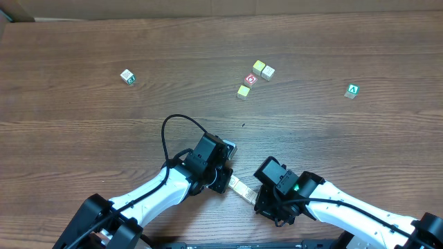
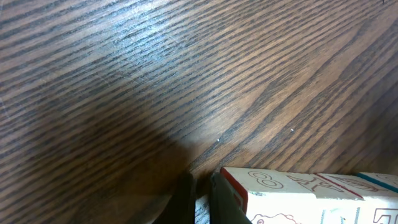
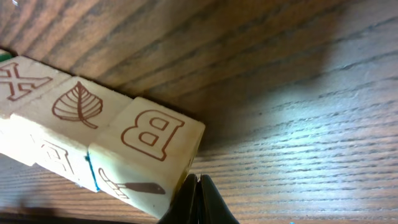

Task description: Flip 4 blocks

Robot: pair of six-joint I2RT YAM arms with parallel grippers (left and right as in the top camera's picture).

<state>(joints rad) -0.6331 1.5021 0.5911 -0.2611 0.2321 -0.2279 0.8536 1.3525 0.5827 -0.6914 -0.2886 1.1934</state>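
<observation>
left jaws (image 1: 229, 179): closed, nothing between them; tips sit at the upper-left end of the row
left contact: in the left wrist view the end block (image 2: 273, 186) lies just right of the fingers (image 2: 222, 200), looks touching, side-on, not gripped
row of blocks (image 1: 241, 187): pale cubes set face to face in one line on the bench (image 1: 83, 124), right between the two arms; looks to rest on the wood, can't rule out a slight lift
count: right wrist view shows three in line (X, leaf, B), the rest is cut off at the frame edge
long axis: runs jaw to jaw, diagonal from upper left to lower right in the overhead view
right jaws (image 3: 198, 198): closed, empty; the lower corner of the B block (image 3: 146, 155) sits against the tips
nearer arm: neither, one at each end, both at contact range
key relation: row lies between the closed tips, so it's an end-to-end squeeze, not a pinch
next move (judgement): keep the push along the axis, roll both wrists together about it
risk (judgement): off-axis push buckles the row at a middle joint
off-task: red-faced cube (image 1: 250, 79) and green "A" cube (image 1: 353, 90) lie well apart, far up the bench
</observation>
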